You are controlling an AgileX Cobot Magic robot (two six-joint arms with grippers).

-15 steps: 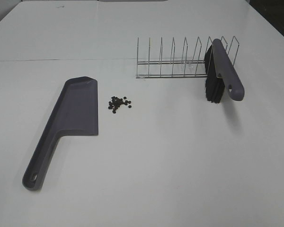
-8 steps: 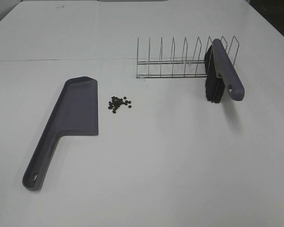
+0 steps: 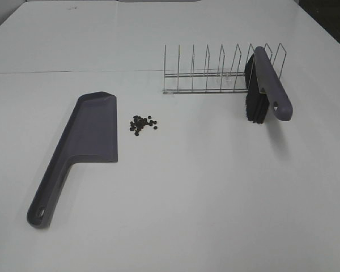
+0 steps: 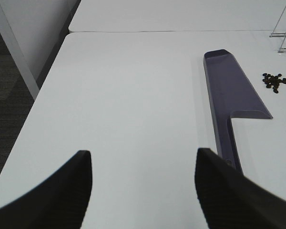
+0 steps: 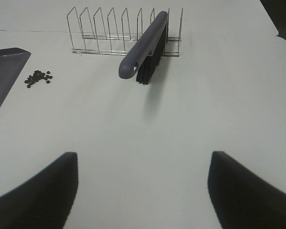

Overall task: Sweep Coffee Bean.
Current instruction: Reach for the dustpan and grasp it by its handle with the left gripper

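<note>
A small cluster of dark coffee beans (image 3: 142,124) lies on the white table, just right of the grey-purple dustpan (image 3: 85,141), which lies flat with its handle toward the front. The beans also show in the left wrist view (image 4: 276,82) and the right wrist view (image 5: 38,78). A grey-purple brush (image 3: 266,86) with black bristles leans in the right end of a wire rack (image 3: 215,71). My left gripper (image 4: 143,186) is open and empty, short of the dustpan handle (image 4: 227,143). My right gripper (image 5: 143,191) is open and empty, well short of the brush (image 5: 145,45). Neither arm shows in the high view.
The table's left edge (image 4: 43,90) drops off to a dark floor beside the left gripper. A seam (image 3: 73,72) crosses the table behind the dustpan.
</note>
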